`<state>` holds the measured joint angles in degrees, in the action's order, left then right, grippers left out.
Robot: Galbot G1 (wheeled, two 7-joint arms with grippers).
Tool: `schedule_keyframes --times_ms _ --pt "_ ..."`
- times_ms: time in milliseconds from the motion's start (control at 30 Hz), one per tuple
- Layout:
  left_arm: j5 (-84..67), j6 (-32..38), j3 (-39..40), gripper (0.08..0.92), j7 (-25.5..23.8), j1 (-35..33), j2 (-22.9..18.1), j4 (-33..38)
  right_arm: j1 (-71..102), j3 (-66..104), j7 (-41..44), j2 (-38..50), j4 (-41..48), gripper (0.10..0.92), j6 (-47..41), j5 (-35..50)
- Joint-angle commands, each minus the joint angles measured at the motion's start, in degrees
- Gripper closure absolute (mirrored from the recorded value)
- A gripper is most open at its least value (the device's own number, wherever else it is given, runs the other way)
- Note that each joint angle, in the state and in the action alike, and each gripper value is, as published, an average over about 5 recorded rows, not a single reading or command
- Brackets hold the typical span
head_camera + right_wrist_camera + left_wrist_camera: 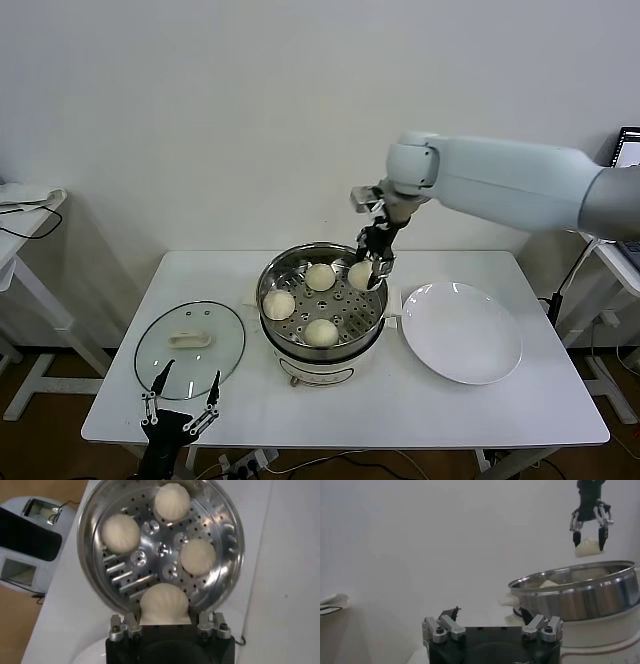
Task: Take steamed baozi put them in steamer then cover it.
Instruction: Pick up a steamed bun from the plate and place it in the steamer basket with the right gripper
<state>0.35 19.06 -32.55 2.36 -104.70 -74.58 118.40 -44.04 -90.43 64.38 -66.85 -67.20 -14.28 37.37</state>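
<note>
You'll find no readable writing or brand on anything here. Your white desk stands against a plain pale wall. On it, the steamer holds 3 baozi on its perforated tray; the right pincer grips a 4th baozi over the tray's right side. The cover lies flat beside the steamer, the left pincer spread empty near it. A white plate sits opposite.
</note>
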Motion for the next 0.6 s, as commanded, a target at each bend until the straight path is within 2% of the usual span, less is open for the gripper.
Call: schedule_keyframes --times_ms 33,600 --pt "-0.01 0.05 -0.09 0.177 0.01 -0.03 0.05 -0.06 1.99 -2.38 -1.47 -4.36 0.45 0.39 -1.22 0.75" --pt "-0.08 0.21 -0.33 0.177 0.0 -0.33 -0.11 -0.01 4.14 -2.28 -1.6 -3.3 0.94 0.403 -1.35 -2.06"
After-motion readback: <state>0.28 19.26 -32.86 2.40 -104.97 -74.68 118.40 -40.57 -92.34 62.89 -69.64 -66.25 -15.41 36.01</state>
